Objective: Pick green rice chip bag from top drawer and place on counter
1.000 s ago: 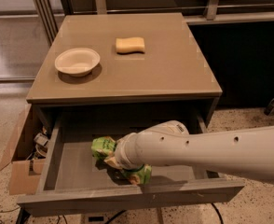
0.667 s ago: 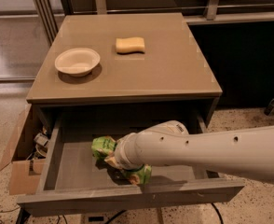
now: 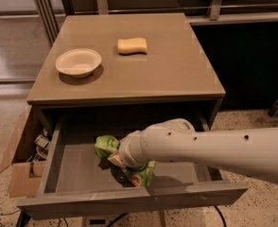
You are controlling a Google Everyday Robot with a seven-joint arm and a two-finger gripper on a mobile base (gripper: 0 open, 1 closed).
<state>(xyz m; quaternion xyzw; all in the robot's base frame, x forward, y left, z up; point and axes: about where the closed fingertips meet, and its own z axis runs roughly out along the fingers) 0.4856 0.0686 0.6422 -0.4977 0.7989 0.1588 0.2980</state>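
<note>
The top drawer (image 3: pixel 73 171) is pulled open below the counter (image 3: pixel 167 74). The green rice chip bag (image 3: pixel 104 146) lies in the drawer's middle; its light green ends show to the left of and below my arm. My gripper (image 3: pixel 116 161) is down in the drawer, right on the bag, at the end of the white arm (image 3: pixel 210 145) that reaches in from the right. The arm's wrist hides the middle of the bag and most of the gripper.
A white bowl (image 3: pixel 78 62) and a yellow sponge (image 3: pixel 132 45) sit on the counter. An open cardboard box (image 3: pixel 21 164) with clutter stands on the floor to the left of the drawer. A dark cabinet is to the right.
</note>
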